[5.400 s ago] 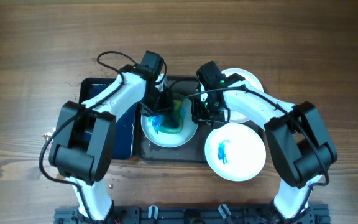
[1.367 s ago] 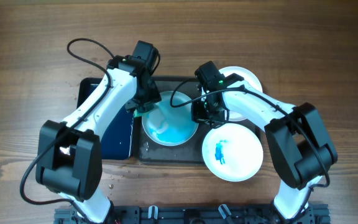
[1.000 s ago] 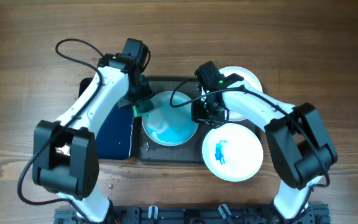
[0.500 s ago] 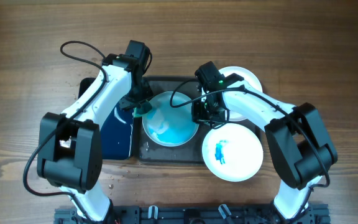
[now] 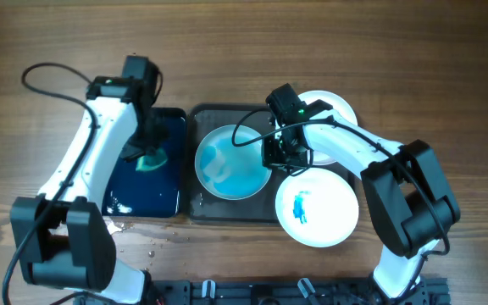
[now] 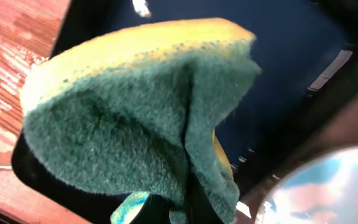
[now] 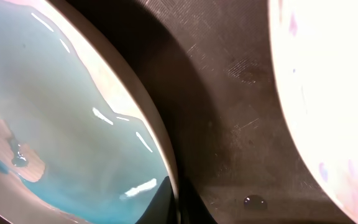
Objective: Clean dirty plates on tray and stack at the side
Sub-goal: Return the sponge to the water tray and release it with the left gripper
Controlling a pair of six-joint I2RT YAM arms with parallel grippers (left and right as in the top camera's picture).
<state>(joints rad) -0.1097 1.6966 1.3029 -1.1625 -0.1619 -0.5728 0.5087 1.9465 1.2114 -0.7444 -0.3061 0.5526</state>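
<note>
My left claw (image 5: pixel 146 151) is pinched on the one sponge (image 6: pixel 135 118), which is folded and hangs over the dark blue basin (image 5: pixel 163 191). My right claw (image 5: pixel 272 158) is clamped on the right rim of the blue-washed plate (image 5: pixel 227 165) in the black tray (image 5: pixel 227 208). I count three plates: that one, a blue-smeared plate (image 5: pixel 329 212) just beside it at front right, and a white plate (image 5: pixel 339 108) at back right. Basin and tray sit side by side, with the wooden table (image 5: pixel 58 51) open around them.
</note>
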